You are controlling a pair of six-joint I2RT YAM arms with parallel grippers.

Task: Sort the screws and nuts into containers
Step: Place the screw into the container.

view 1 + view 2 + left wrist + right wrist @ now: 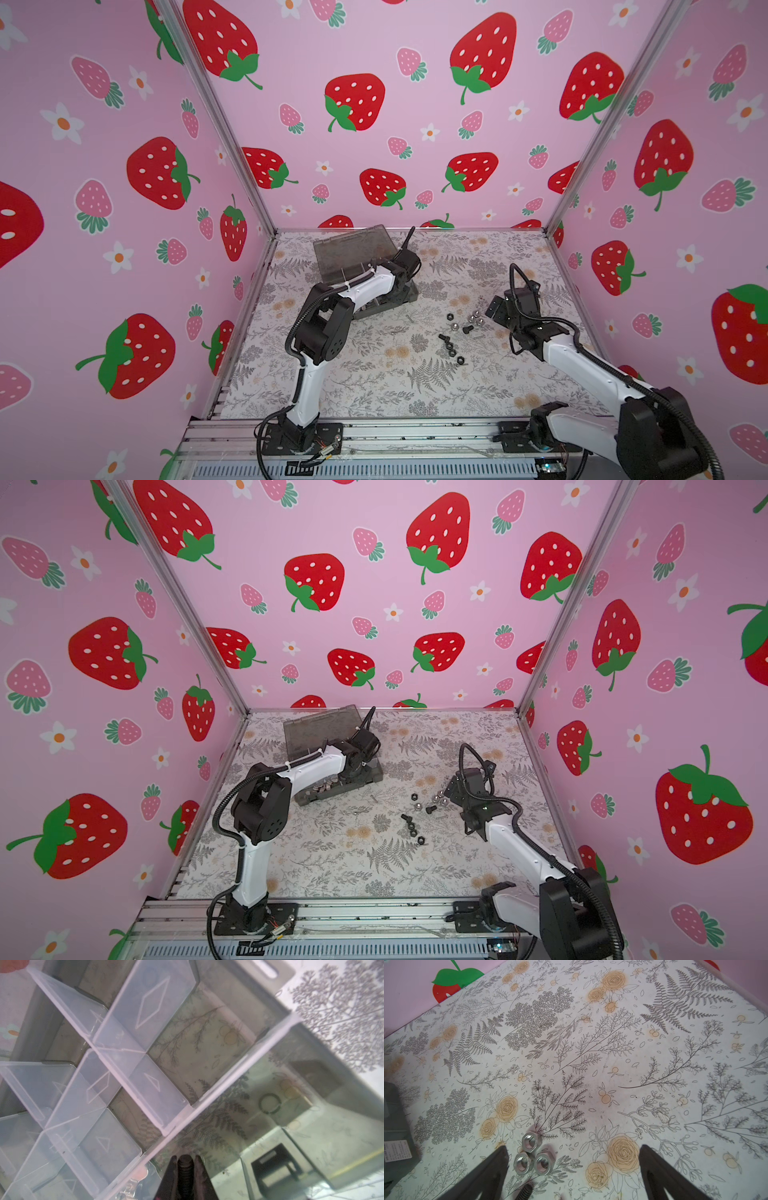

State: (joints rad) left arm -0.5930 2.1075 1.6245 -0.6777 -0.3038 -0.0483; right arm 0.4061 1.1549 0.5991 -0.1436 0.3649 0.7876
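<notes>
My left gripper (186, 1157) is clamped on a small black threaded steel screw (186, 1168), its shaft pinched between the two dark fingers (172, 1176). It hangs over the smoky-grey translucent plastic organiser box (411, 293), which sits towards eleven o'clock from the table's centre with its hinged lid (353, 249) thrown back. Below the screw I see bare compartments (207, 1043) split by thin clear dividers (228, 1082). The screw is above them, not yet lying in any.

My right gripper (573, 1147) stands wide open and empty, close over the floral table cover (591, 1064), towards three o'clock from centre. Three shiny silver hex-sided nuts (530, 1142) lie touching one another just beside one finger. In a top view, black hexagonal ring nuts (449, 346) and black bolts (467, 328) lie scattered towards seven o'clock from them.

I judge all of this hardware to be rigid, light and slick. A screw will roll on its round shaft, so I take it across the threads, where the ridges give the pads some bite. A nut I would pinch across two opposite flats, never corner to corner, or it may twist and squirt out. With the silver three huddled together, closing on one risks dragging its neighbours. Dropped from any height, the screw may bounce over a divider.
</notes>
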